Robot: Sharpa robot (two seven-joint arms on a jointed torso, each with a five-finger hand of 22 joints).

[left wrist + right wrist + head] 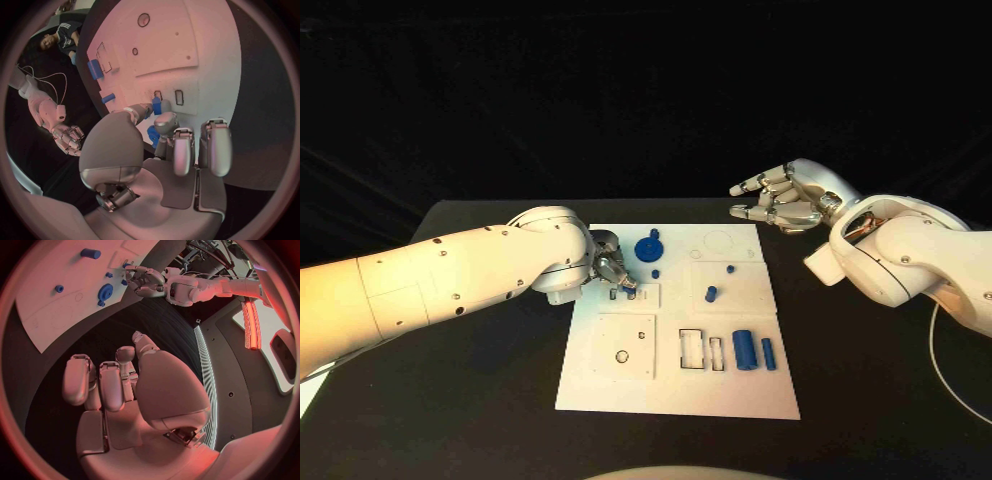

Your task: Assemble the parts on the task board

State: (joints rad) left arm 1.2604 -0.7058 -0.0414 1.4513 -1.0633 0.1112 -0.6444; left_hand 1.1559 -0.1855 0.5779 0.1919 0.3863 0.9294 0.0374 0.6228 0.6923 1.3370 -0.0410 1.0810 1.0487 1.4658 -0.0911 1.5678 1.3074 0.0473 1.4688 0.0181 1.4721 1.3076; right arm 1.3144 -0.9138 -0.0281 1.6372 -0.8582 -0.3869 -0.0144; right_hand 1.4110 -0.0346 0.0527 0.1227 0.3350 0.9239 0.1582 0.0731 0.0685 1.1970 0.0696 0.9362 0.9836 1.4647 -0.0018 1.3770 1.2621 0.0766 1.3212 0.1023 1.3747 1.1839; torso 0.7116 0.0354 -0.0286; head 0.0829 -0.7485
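The white task board (678, 385) lies in the middle of the black table. My left hand (607, 266) is over its left edge and pinches a small blue peg (157, 106) between thumb and a finger. The peg hangs just by two small slots (179, 97); whether it touches the board I cannot tell. A blue gear (651, 247) stands just beyond this hand. Two small blue parts (711, 294) sit mid-board, and two blue cylinders (744, 349) lie near the right edge. My right hand (783, 200) hovers past the board's far right corner, its fingers (111, 385) loosely bent and holding nothing.
Several cut-outs mark the board: a rectangular one (691, 348) beside the cylinders, a round hole (622, 355) in the near-left panel, and a ring outline (715, 241) at the far right. Black table (459, 400) surrounds the board on all sides.
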